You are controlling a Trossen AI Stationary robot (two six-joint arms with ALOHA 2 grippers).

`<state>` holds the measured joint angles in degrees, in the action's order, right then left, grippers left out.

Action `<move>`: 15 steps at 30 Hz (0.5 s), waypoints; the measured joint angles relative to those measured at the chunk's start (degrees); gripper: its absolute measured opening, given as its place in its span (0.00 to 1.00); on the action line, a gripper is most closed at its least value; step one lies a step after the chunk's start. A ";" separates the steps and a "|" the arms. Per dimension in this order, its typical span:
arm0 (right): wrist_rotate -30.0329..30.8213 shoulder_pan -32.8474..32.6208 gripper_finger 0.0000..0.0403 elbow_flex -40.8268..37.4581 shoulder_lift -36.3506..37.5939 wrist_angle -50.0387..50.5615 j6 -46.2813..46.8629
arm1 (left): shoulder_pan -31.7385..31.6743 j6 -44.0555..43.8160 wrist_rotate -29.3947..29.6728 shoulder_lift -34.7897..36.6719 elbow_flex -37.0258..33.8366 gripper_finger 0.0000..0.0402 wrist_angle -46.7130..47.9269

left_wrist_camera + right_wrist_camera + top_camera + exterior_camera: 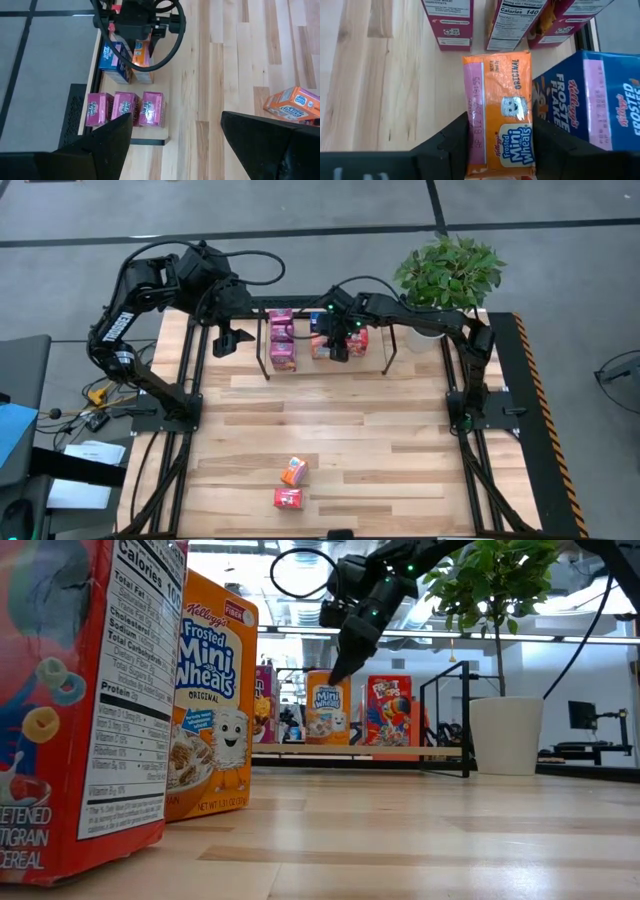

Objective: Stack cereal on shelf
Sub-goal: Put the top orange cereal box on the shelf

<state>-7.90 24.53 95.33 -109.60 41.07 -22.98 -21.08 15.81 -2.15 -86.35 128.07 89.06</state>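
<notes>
orange box (500,115) stands upright on the shelf (262,340), directly under the right gripper (500,150), between its two fingers (447,142). the fingers flank the box's top on either side; whether they clamp it or stand just off it, i cannot tell. a blue box (592,105) stands just beside the orange one, and a red box (388,711) stands next along in the low view. three pink boxes (125,108) sit in a row at the shelf's other end. left gripper (228,340) hangs spread wide and empty, beside the shelf's left end. two more boxes, one orange (293,471) and one red (288,498), lie at the table's near edge, well apart from both grippers.
</notes>
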 joint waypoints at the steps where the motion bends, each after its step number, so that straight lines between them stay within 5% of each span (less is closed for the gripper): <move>1: 0.27 0.01 0.49 0.00 0.00 -0.02 -0.06 | -0.01 0.00 0.00 -0.01 0.00 0.74 0.00; 15: 0.54 0.33 0.55 0.00 0.00 0.05 -1.09 | -0.02 -0.07 0.02 -0.01 0.00 0.74 0.00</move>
<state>-7.35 24.86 95.33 -109.60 41.12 -24.08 -21.10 15.75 -2.13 -86.37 128.07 89.06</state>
